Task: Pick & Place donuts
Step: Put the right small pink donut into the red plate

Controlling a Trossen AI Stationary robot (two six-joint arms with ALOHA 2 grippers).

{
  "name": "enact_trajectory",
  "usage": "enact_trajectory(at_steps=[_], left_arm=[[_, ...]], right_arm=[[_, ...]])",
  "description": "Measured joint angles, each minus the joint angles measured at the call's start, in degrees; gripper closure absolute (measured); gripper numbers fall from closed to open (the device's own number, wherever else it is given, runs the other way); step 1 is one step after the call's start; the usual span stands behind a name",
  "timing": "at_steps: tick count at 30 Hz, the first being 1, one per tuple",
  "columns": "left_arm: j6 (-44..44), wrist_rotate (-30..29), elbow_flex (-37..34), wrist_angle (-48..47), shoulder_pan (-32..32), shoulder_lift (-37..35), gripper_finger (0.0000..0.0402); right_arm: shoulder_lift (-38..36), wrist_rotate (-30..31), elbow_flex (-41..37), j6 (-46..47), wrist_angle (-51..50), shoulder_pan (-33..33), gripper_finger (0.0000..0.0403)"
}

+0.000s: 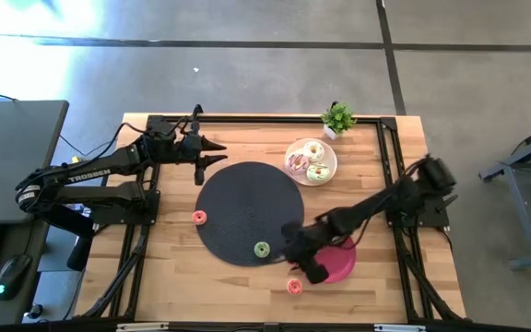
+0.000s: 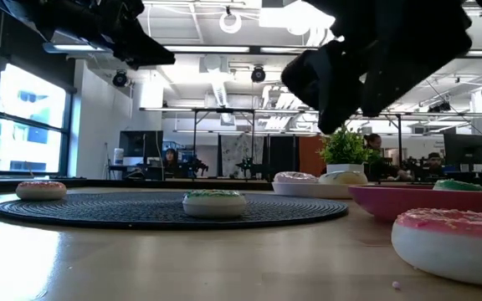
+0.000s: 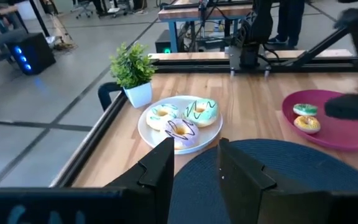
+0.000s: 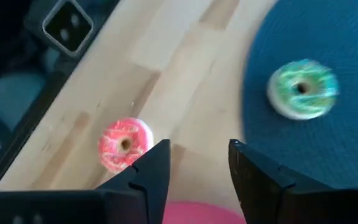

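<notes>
Three larger donuts (image 1: 308, 161) (image 3: 182, 122) lie on a white plate (image 1: 326, 172). A tiny green (image 3: 304, 110) and a yellow donut (image 3: 307, 124) lie on the pink plate (image 1: 343, 266). A green-sprinkled donut (image 1: 262, 249) (image 4: 302, 88) sits on the black mat (image 1: 242, 207). One pink donut (image 1: 199, 218) lies on the mat's left rim, and another (image 1: 294, 287) (image 4: 125, 144) lies near the table's near edge. My right gripper (image 1: 302, 269) (image 4: 193, 165) hovers open and empty between the pink plate and that donut. My left gripper (image 1: 218, 153) (image 3: 195, 167) waits open over the mat's far-left rim.
A small potted plant (image 1: 338, 118) stands at the far edge beside the white plate. A black frame rail (image 1: 265, 119) borders the table. Bare wood shows left of the mat (image 1: 169, 267) and along the near edge. People and desks show in the room beyond.
</notes>
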Motion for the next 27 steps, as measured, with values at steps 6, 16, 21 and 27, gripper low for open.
enact_trajectory(at_steps=[6,16,21,27], left_arm=[[-3.21,0.64,0.0,-3.71,0.01,0.0,0.0289],[-7.79,0.81,0.0,-6.93,0.02,0.02,0.0289],[-7.82,0.81,0.0,-6.95,0.0,0.02,0.0289],[-7.71,0.29,0.0,-6.9,0.02,0.02,0.0289]], right_arm=[[8.31,-1.49,9.74,5.45,-3.83,3.17,0.0246],[13.18,2.44,13.52,9.4,-8.11,7.6,0.0192],[13.18,7.46,13.52,8.5,-11.95,8.61,0.0188],[13.83,7.46,13.52,8.56,-12.46,8.58,0.0205]])
